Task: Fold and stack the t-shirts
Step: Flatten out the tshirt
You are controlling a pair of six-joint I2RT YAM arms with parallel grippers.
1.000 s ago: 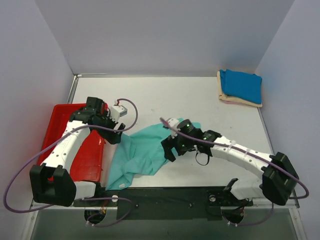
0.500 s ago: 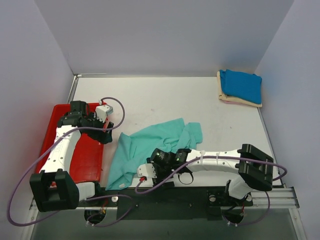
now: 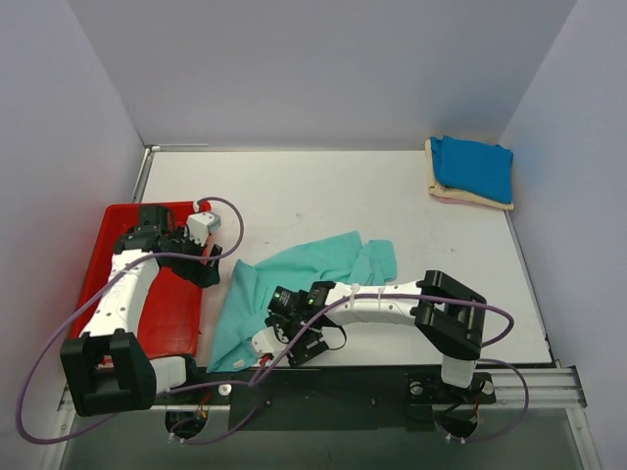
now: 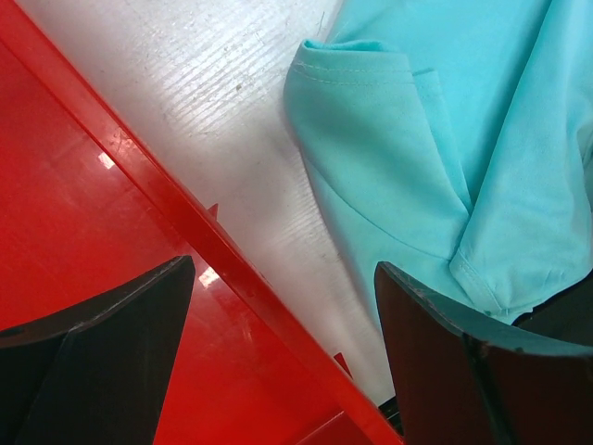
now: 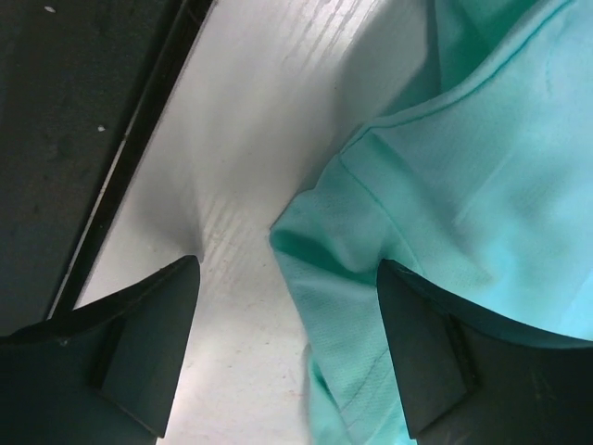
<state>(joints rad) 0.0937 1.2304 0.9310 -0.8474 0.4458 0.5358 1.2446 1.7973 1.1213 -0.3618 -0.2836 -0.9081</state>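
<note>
The teal-green t-shirt [image 3: 313, 274] lies crumpled and partly spread on the table's near middle. My right gripper [image 3: 292, 345] is open and low over the shirt's near edge; in the right wrist view a hem corner [image 5: 352, 232] lies between the open jaws [image 5: 287, 343]. My left gripper [image 3: 208, 266] is open and empty over the red tray's right rim [image 4: 185, 232]; the shirt's sleeve [image 4: 389, 158] shows just beyond it. The bright blue t-shirt [image 3: 473, 166] lies folded on top of the folded cream t-shirt [image 3: 468, 200] at the back right corner.
The red plastic tray [image 3: 108, 245] sits at the left edge under my left arm. A dark rail [image 3: 343, 382] runs along the table's near edge, right by my right gripper. Pale walls close in the back and sides.
My right arm has swung from the shirt's middle down to its near left edge. My left gripper has drawn back slightly over the tray. The shirt lies about as spread as before.
</note>
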